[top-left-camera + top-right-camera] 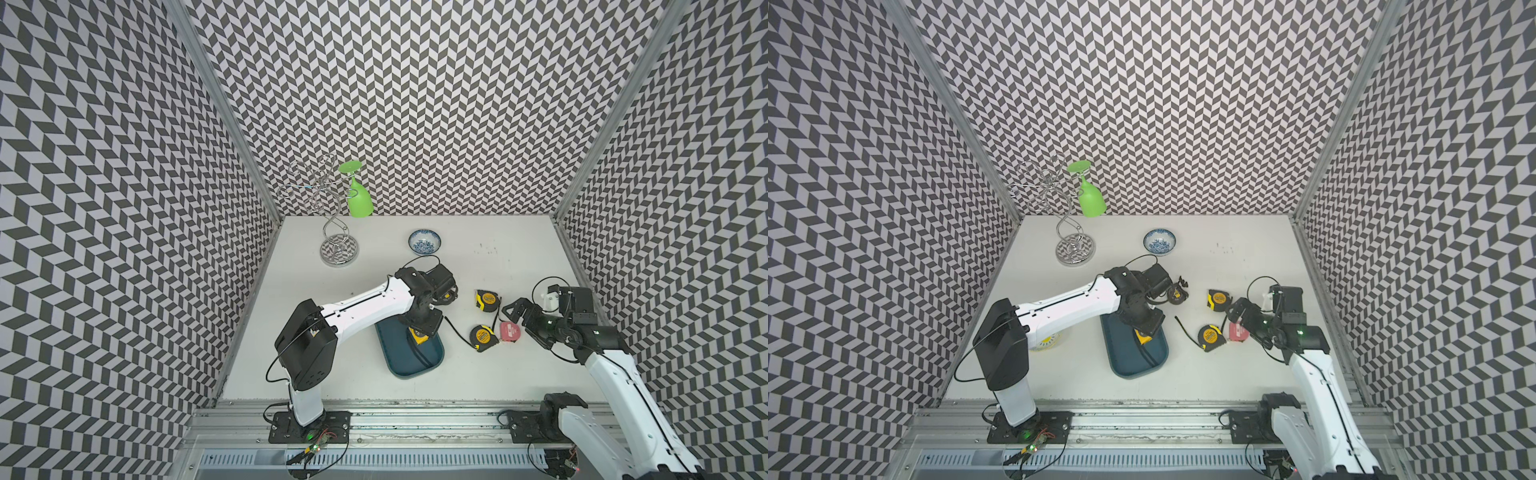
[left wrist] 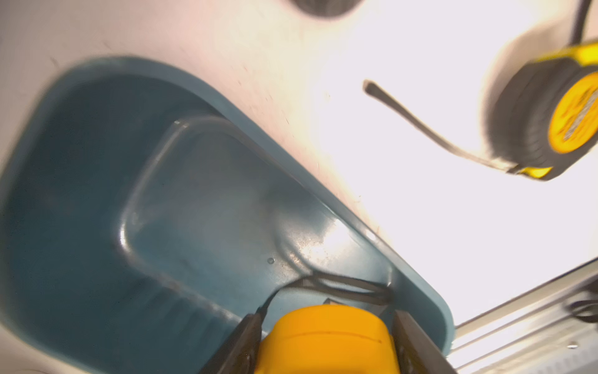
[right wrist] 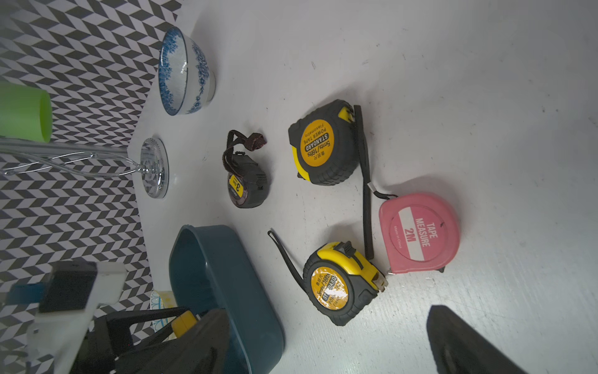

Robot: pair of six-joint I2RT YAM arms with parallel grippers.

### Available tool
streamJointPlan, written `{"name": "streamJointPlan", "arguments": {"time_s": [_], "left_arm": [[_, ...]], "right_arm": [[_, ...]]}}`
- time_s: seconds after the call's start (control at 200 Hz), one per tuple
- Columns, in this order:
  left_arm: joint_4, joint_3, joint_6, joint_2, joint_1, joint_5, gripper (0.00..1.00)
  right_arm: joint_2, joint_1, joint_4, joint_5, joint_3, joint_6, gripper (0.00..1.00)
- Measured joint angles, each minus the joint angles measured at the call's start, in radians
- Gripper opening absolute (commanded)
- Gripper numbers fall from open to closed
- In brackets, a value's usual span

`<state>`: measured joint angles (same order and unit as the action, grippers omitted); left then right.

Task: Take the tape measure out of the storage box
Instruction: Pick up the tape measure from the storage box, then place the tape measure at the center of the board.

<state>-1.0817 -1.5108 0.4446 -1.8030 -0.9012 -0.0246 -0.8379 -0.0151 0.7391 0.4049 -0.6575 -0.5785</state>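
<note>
**Tape measure gripped, not yet clear of the box**

My left tool (image 2: 328, 316) is clamped on the yellow plastic tape measure (image 2: 323, 343), one jaw pressed against each flat side. That is the sensible hold: the sides are broad and parallel, so the case should not twist as it rises. The tape measure hangs over the shallow dark teal plastic storage box (image 1: 399, 359). Its thin black wrist strap (image 2: 349, 286) trails over the box floor beside the rim. The case is already off the floor.

I reach in from above with the wrist bent down, because the raised rim blocks a sideways approach. I judge the next move to be a straight lift until case and strap clear the rim, then a carry to the right. The strap could catch on the rim and drag the box along.

My right tool (image 1: 510, 316) stands wide open and holds nothing. It hangs well above the desk (image 1: 478, 374) on the right, next to the pink rounded tape measure (image 1: 510, 331).

Two chunky black-and-yellow tape measures (image 1: 487, 300) (image 1: 482, 337) lie there as well. A small black one (image 3: 247, 184) lies further left, beyond the box. These already lie outside the box, and bare desk remains near them for this one.
</note>
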Motion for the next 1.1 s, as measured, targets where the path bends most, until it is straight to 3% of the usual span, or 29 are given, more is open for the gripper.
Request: {"name": "streamJointPlan", "arguments": {"time_s": [0.416, 0.836, 1.101], "left_arm": [[-0.003, -0.058, 0.224, 0.175, 0.137, -0.122, 0.00], [0.150, -0.055, 0.507, 0.285, 0.176, -0.252, 0.00], [0.280, -0.002, 0.644, 0.293, 0.176, -0.302, 0.00]], "right_arm": [[0.013, 0.098, -0.127, 0.085, -0.037, 0.031, 1.00], [0.042, 0.345, -0.363, 0.100, -0.047, 0.003, 1.00], [0.061, 0.464, -0.510, 0.043, -0.047, -0.018, 1.00]]}}
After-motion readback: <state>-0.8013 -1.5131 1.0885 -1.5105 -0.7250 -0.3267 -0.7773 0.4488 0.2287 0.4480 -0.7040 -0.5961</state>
